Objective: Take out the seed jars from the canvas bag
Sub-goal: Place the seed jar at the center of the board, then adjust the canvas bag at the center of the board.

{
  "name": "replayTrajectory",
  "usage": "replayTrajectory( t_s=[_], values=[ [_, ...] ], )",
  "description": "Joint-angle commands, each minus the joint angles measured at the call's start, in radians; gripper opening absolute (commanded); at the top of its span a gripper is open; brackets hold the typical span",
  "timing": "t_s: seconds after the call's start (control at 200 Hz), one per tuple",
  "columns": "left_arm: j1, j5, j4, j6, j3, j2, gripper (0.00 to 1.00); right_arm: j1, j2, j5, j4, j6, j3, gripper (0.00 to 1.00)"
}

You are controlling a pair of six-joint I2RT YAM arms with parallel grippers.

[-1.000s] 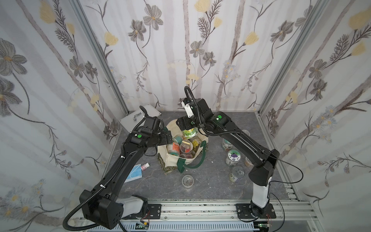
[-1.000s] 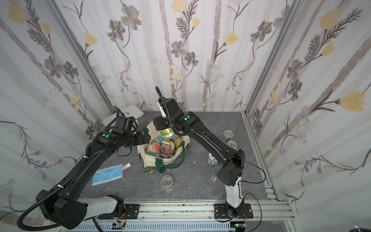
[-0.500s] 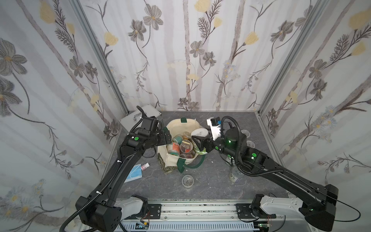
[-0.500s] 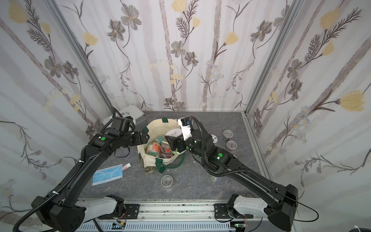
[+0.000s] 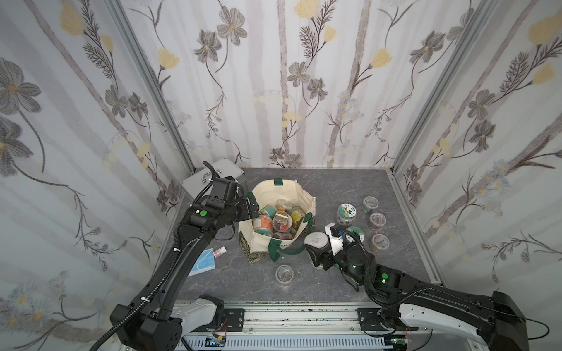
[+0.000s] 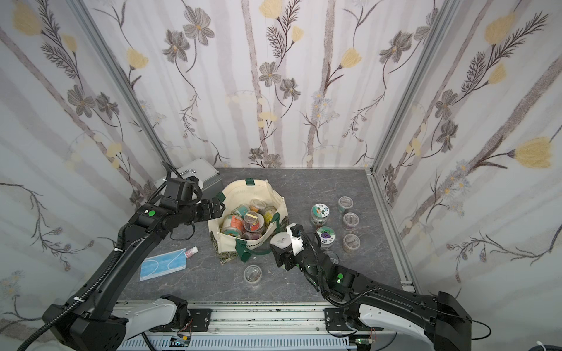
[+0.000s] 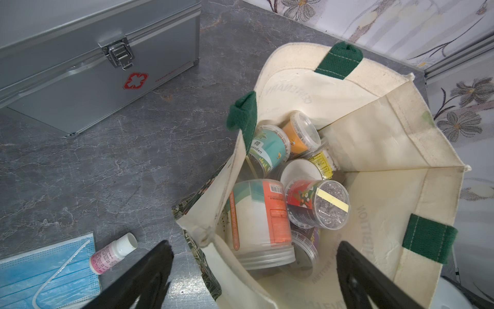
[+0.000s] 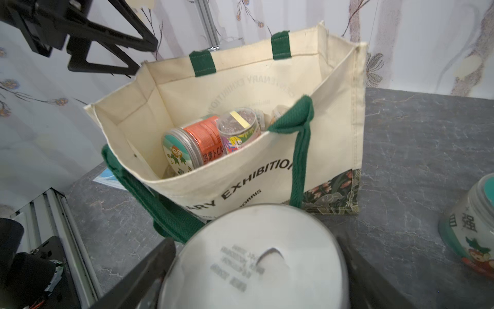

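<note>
The right gripper (image 8: 256,240) is clamped on a white-lidded seed jar (image 5: 317,240), one finger on either side, just near and right of the cream canvas bag (image 5: 307,203) with dark green handles. Its arm lies low, stretched from the near right base, with the wrist pointing at the bag. The left gripper (image 5: 252,209) hangs over the bag's left rim with its fingers wide apart and nothing between them. That arm climbs from the near left base, bends at the elbow and runs level toward the right.

The bag stands upright mid-way across the dark grey table (image 5: 334,188) and reads "EXHIBITION" in dark capitals (a handle cuts off the last letter, and the word before it shows only "ARY"). Inside lie an orange-labelled jar (image 7: 270,214) with a barcode and a teal jar (image 7: 270,149) printed "garden". The print on the held jar's lid is too blurred to read.

Several standing jars (image 5: 377,220) are grouped right of the bag, one partly hidden by the right wrist. A short clear jar (image 5: 284,273) sits alone nearer. A silver metal case (image 7: 80,67) with a red cross stands far left, its small lettering illegible.
</note>
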Motion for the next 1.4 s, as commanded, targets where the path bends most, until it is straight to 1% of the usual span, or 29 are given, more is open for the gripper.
replayTrajectory(
  t_s=[0.0,0.175,0.34,0.405,0.475,0.555,0.615,0.789,0.899,0.954,1.054,1.199,1.289,1.324,1.339,1.394],
  values=[
    [0.001,-0.018,0.005,-0.011,-0.008,-0.003,0.97,0.01,0.061,0.06,0.185,0.034,-0.026,0.72],
    [0.001,-0.02,0.004,-0.013,-0.015,-0.001,0.97,0.011,0.206,0.09,0.327,0.028,-0.033,0.72],
    [0.001,-0.023,0.002,-0.013,-0.011,0.0,0.97,0.011,0.287,0.111,0.418,0.026,-0.033,0.73],
    [0.001,-0.026,0.002,-0.012,-0.009,0.001,0.98,0.012,0.302,0.111,0.426,0.032,-0.041,0.77],
    [0.0,-0.028,0.003,-0.011,-0.007,0.008,0.98,0.014,0.305,0.108,0.427,0.044,-0.056,0.85],
    [0.001,-0.032,0.006,-0.01,-0.005,0.015,0.98,0.022,0.282,0.12,0.394,0.057,-0.067,0.91],
    [0.002,-0.039,0.007,-0.005,-0.004,0.021,0.99,0.027,0.251,0.128,0.36,0.067,-0.077,0.94],
    [0.001,-0.072,0.002,0.017,0.026,0.053,1.0,0.03,0.127,0.13,0.254,0.082,-0.08,1.0],
    [0.001,-0.08,0.0,0.032,0.05,0.077,1.0,0.029,0.064,0.15,0.166,0.082,-0.052,1.0],
    [0.003,-0.091,-0.003,0.044,0.064,0.078,1.0,0.029,0.039,0.144,0.113,0.08,-0.016,1.0],
    [0.006,-0.113,-0.027,0.067,0.103,0.136,1.0,0.024,0.025,0.126,-0.009,0.077,0.081,1.0],
    [0.014,-0.149,-0.069,0.099,0.162,0.181,1.0,-0.01,0.065,0.079,-0.189,0.111,0.248,1.0],
    [0.025,-0.14,-0.088,0.119,0.192,0.216,1.0,-0.038,0.091,0.023,-0.271,0.14,0.331,1.0],
    [0.028,-0.134,-0.1,0.128,0.192,0.235,1.0,-0.049,0.103,-0.004,-0.298,0.148,0.39,1.0],
    [0.028,-0.132,-0.107,0.132,0.223,0.246,1.0,-0.053,0.109,-0.016,-0.31,0.152,0.405,1.0],
    [0.029,-0.127,-0.124,0.144,0.246,0.279,1.0,-0.07,0.138,-0.055,-0.357,0.163,0.466,1.0]
  ],
)
